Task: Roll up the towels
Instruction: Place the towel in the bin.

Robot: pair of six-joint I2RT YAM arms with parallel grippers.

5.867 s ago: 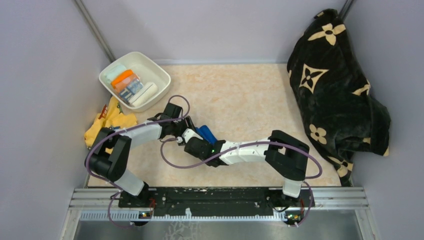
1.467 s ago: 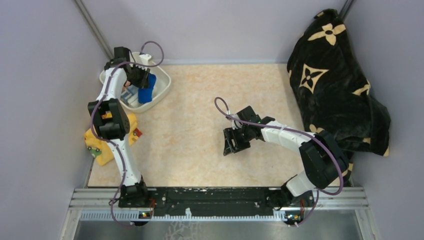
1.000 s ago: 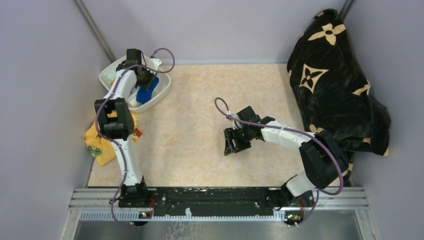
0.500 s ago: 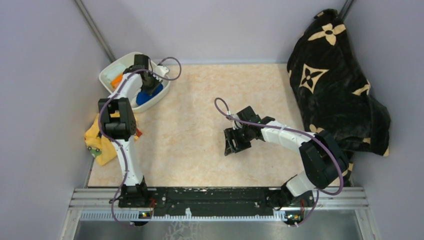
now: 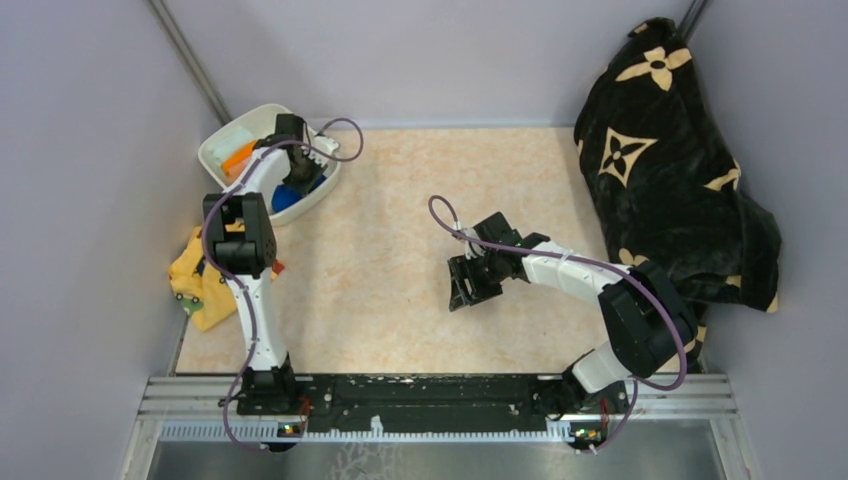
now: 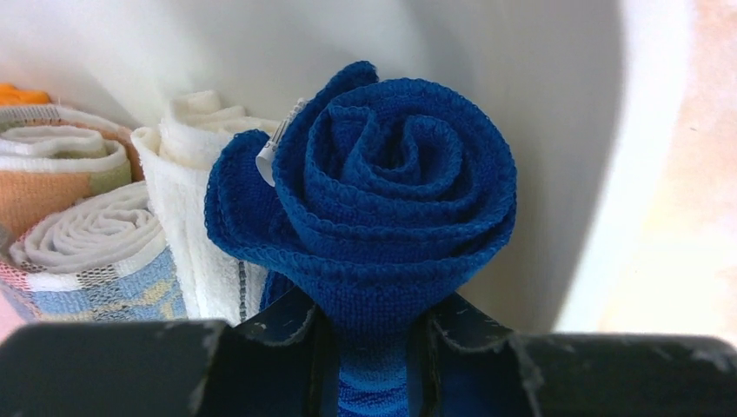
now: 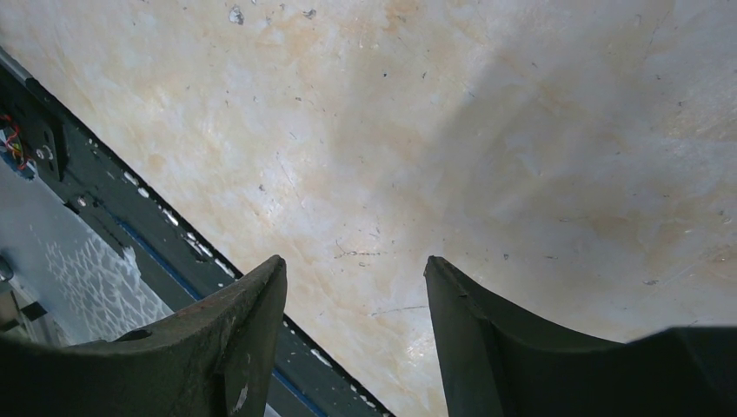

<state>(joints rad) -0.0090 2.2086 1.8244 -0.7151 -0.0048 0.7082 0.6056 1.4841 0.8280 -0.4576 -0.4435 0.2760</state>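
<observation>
your left tool [image 6: 369, 347] is clamped on the rolled blue towel [image 6: 400, 200], just beside the right wall of the white bin [image 6: 565, 130]; your right tool [image 7: 352, 321] hangs, fingers apart, over the desk [image 7: 487, 130].

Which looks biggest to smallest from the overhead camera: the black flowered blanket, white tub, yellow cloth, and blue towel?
1. black blanket, largest by far
2. white tub
3. yellow cloth, partly hidden, so less sure
4. blue towel, smallest, though mostly hidden

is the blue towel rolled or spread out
Rolled: the blue towel shows a tight spiral end in the left wrist view, pinched in the left gripper, inside the white bin.
</observation>
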